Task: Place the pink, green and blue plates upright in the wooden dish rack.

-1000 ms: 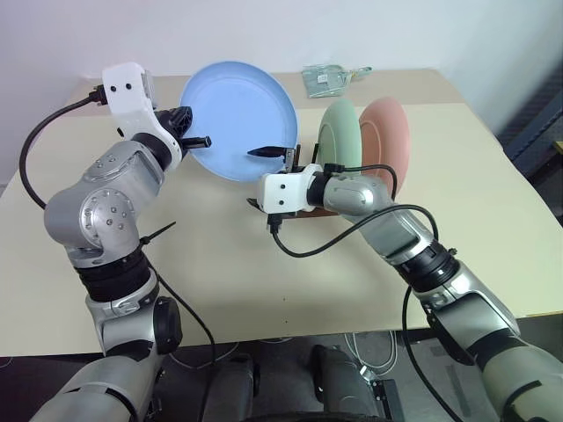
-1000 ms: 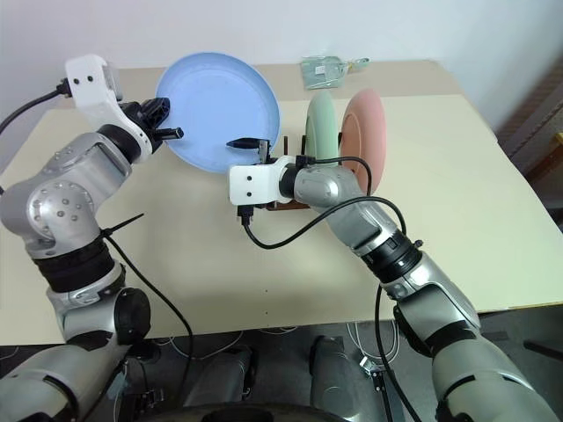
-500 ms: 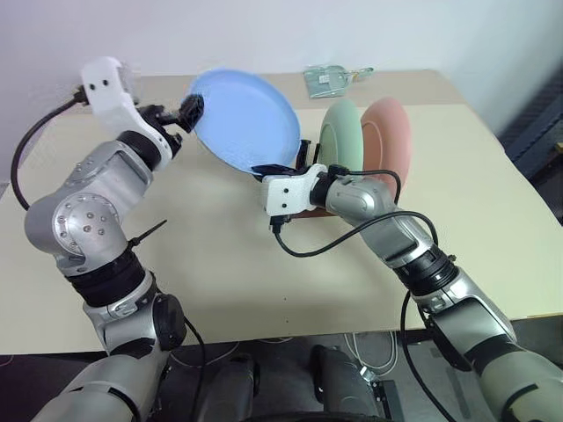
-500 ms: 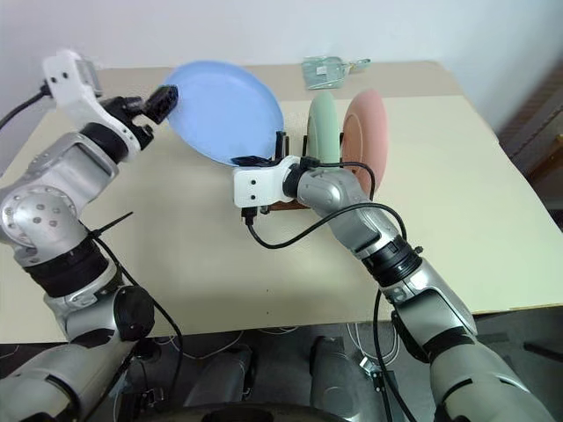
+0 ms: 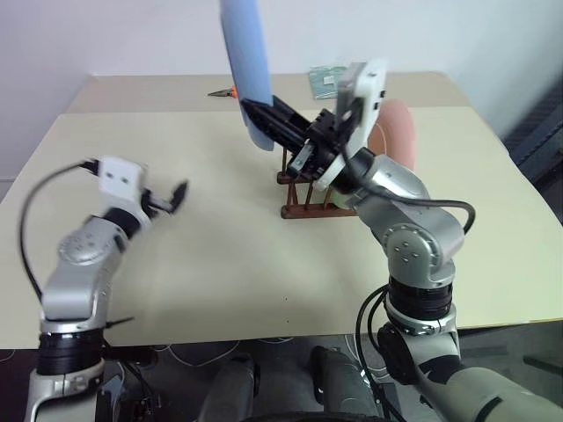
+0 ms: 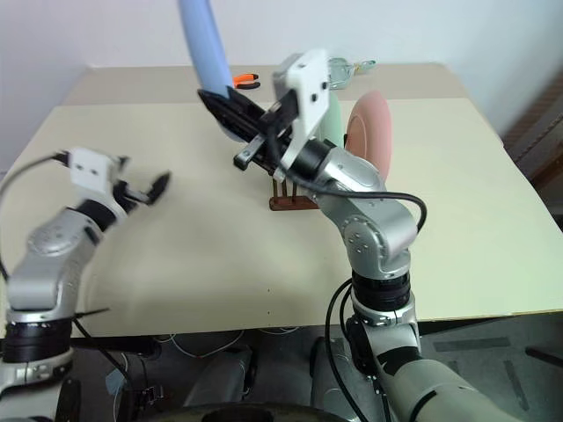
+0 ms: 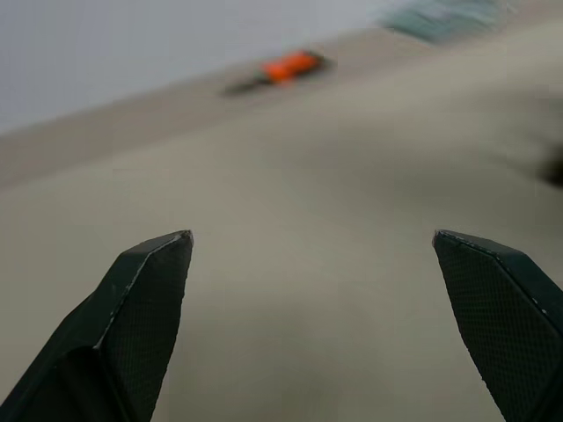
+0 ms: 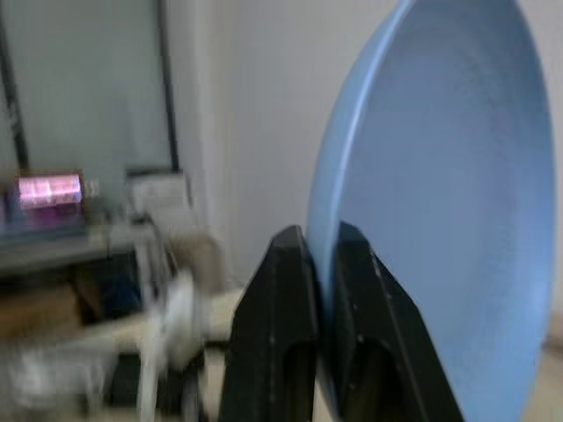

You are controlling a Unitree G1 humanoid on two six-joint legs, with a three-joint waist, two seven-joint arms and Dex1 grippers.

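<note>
**Blue plate held on edge above the rack**

The right gripper [image 8: 321,264] pinches the rim of the blue plate [image 5: 248,66] between its two black fingers, and the plate stands on its edge, high in the air, above and a little to the left of the wooden dish rack [image 5: 308,198]. I think it is held like this so that it can go down between the pegs in the same upright position as the others. The grip is at the lower rim, so the rest of the plate is free.

The left gripper [image 7: 321,299] is low over the table [image 5: 202,264], well apart from the rack, with its fingers spread wide and nothing between them.

Counting: three plates. The pink plate [image 5: 398,132] stands upright in the rack, and the green plate [image 6: 327,112] stands beside it, mostly hidden behind the right hand. So two are placed and one is left. There is one rack. At the far edge of the table lie one orange-handled tool [image 6: 246,80] and one small transparent packet [image 5: 324,81]
</note>
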